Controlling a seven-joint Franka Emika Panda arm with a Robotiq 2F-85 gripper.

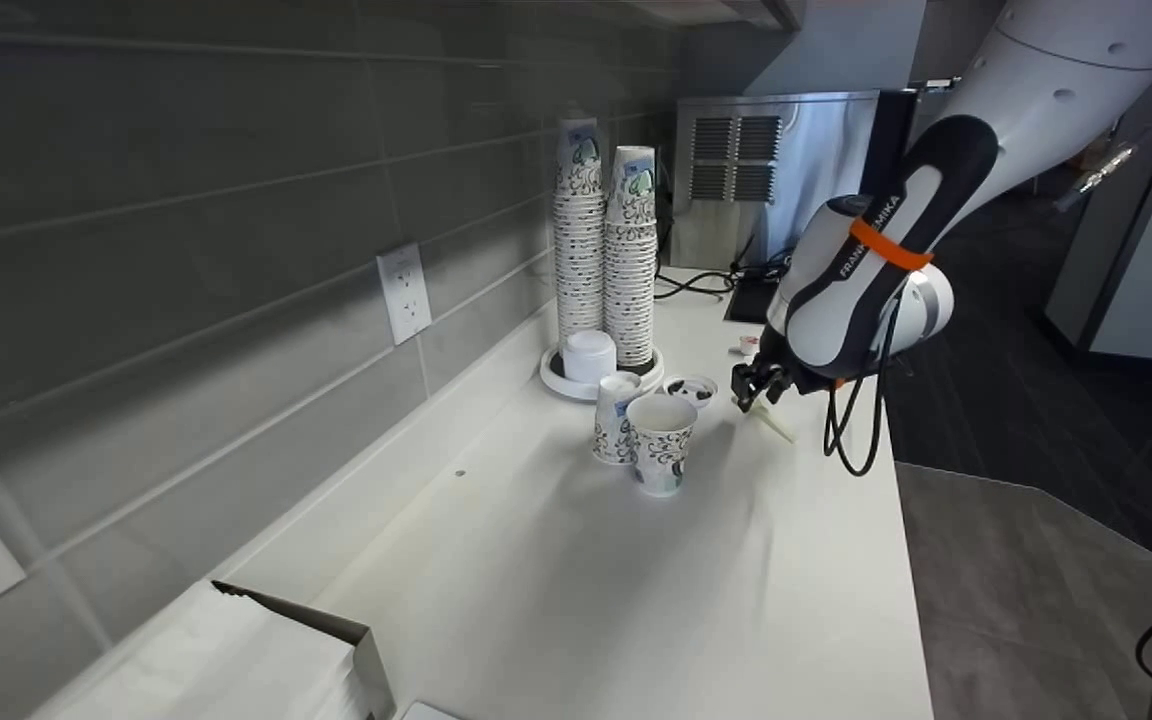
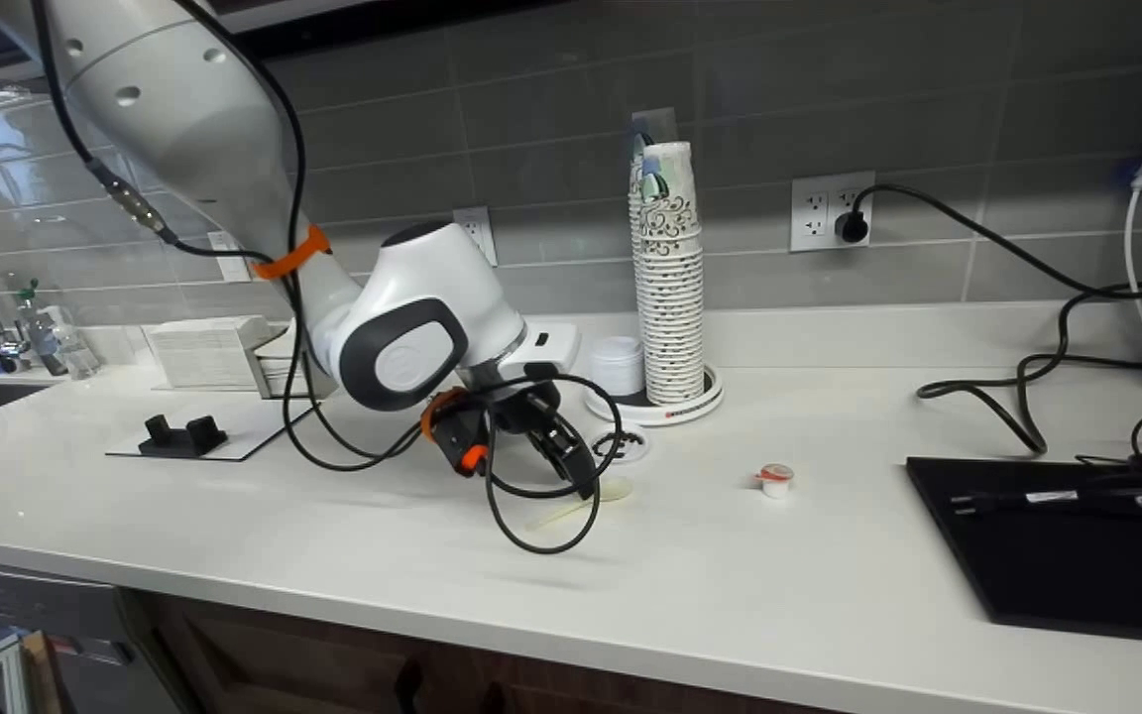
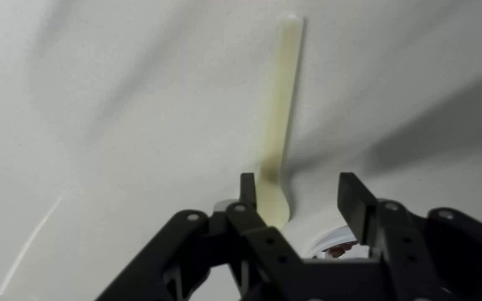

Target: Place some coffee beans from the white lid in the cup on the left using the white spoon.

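One white spoon [image 3: 280, 108] lies on one white bench [image 2: 789, 585], just beside one white lid [image 3: 334, 237]. The lid has brown beans [image 3: 338, 251] in it, but they are too small to count. The robot has one gripper [image 3: 295, 184], down low near the lid. Its two jaws are spread, with a gap between them. In the wrist view the spoon shows in that gap, closer to one jaw, and I cannot tell if that jaw touches it.

Near the lid, in an exterior view, stand one upright paper cup [image 1: 662, 450] and one other paper cup [image 1: 611, 430] that looks upside down. Just beside the lid is one round white tray [image 2: 650, 416]. On it are two tall stacks of paper cups [image 1: 630, 290] and one short white pile [image 2: 617, 367]. One creamer tub [image 2: 775, 484] with a red-orange top sits farther from the lid than the tray does.

The spoon is thin and pale, more creamy yellow than bright white. It has a long straight handle and a small round bowl. The bowl is the end close to the lid, and the handle points away from it. A dark patch shows where the handle meets the bowl, and a thin shadow runs along one side.
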